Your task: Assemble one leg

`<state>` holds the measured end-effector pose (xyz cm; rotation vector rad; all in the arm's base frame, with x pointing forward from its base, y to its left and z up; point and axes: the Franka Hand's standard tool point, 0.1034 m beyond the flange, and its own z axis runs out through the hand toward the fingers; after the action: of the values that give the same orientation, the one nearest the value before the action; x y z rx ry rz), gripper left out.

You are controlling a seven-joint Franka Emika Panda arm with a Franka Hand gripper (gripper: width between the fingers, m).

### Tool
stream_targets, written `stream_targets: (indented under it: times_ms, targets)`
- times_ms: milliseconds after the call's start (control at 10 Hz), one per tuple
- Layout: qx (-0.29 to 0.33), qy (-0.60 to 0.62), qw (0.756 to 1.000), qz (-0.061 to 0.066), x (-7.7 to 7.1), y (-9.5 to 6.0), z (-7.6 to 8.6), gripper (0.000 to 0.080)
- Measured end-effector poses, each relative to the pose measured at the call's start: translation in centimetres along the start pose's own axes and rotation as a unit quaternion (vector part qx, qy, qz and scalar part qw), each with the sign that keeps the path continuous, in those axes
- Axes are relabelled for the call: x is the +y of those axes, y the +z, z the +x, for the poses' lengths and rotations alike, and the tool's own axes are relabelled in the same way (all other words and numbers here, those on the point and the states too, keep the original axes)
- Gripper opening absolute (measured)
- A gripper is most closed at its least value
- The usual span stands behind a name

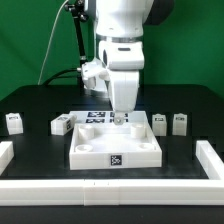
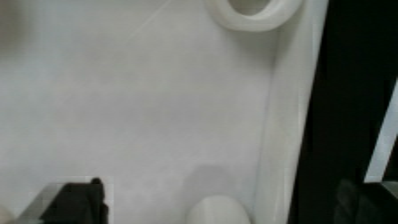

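Note:
Several white legs with marker tags lie on the black table: two at the exterior view's left (image 1: 14, 122) (image 1: 61, 125) and two at its right (image 1: 158, 122) (image 1: 180, 122). My gripper (image 1: 122, 118) hangs low over the back edge of the large white square tray piece (image 1: 90, 150). In the wrist view the gripper (image 2: 217, 195) is open: one dark finger (image 2: 75, 200) stands far out to the side, the other merges with the dark table. A pale rounded shape (image 2: 217, 208) lies between the jaws; I cannot tell what it is. A round corner socket (image 2: 263, 12) shows ahead.
The marker board (image 1: 92, 117) lies behind the tray piece, beside the gripper. White walls border the table at the front (image 1: 110, 188) and at both sides. The black table (image 2: 347, 90) runs along the tray's edge in the wrist view.

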<state>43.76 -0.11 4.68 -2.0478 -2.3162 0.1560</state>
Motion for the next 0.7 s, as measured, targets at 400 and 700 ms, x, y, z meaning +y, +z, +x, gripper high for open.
stream_targets:
  times_ms: [400, 700]
  targets:
    - [0.014, 0.002, 1.000, 0.017, -0.7, 3.8, 0.5, 0.0650]
    - [0.014, 0.006, 1.000, 0.019, -0.8, 3.9, 0.5, 0.0522]
